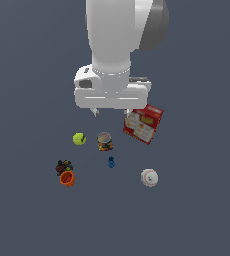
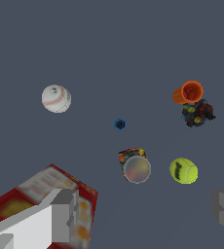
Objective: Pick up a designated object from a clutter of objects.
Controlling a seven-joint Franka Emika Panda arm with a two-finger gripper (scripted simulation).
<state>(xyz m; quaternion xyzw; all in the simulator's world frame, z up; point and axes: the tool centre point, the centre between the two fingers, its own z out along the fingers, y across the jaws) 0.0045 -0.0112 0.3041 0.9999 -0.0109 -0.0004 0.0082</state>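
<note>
Above the table [image 1: 197, 210], my jaws [image 1: 110, 112] hang wide apart, holding nothing — both fingers [image 2: 63, 214] show far apart at the edges of the wrist view, with bare surface between them. In the exterior view the orange cup [image 1: 67, 178] lies at about 7 o'clock from my jaws, well below them on the grey surface, tipped on its side, with the dark clump [image 1: 63, 166] touching it at 12 o'clock. The tennis ball [image 1: 79, 138] sits at about 1 o'clock from the cup, apart from it. The colourful jar [image 1: 105, 141] stands just beside the ball at its 3 o'clock, nearly under my jaws. The tiny blue piece [image 1: 111, 162] is at 6 o'clock from the jar, near it. The white baseball [image 1: 149, 177] lies well apart, at 3 o'clock from the cup. The red box [image 1: 143, 124] stands tilted at 2 o'clock from the jar — one of my fingers overlaps its corner in both views.
</note>
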